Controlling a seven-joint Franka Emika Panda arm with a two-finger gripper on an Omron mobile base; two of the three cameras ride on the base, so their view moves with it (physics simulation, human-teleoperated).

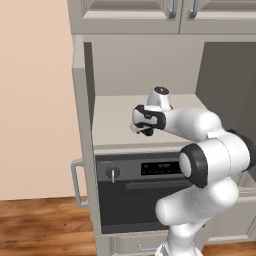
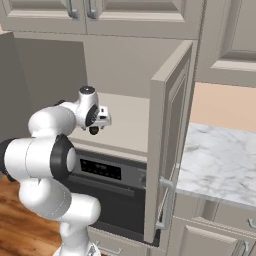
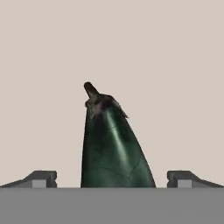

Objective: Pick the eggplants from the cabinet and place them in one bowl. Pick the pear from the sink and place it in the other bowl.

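One eggplant (image 3: 114,146), dark green-purple with its stalk pointing away from the hand, lies on the pale floor of the open cabinet (image 1: 120,125), and in the hand view it sits squarely between the two finger tips (image 3: 41,178) without touching either. The gripper (image 1: 146,131) hangs low over that cabinet floor above the black oven (image 1: 135,192), its jaws spread wide apart with nothing clamped. Seen from the right base view, the cabinet door (image 2: 167,145) stands swung open beside the marble worktop (image 2: 220,165).
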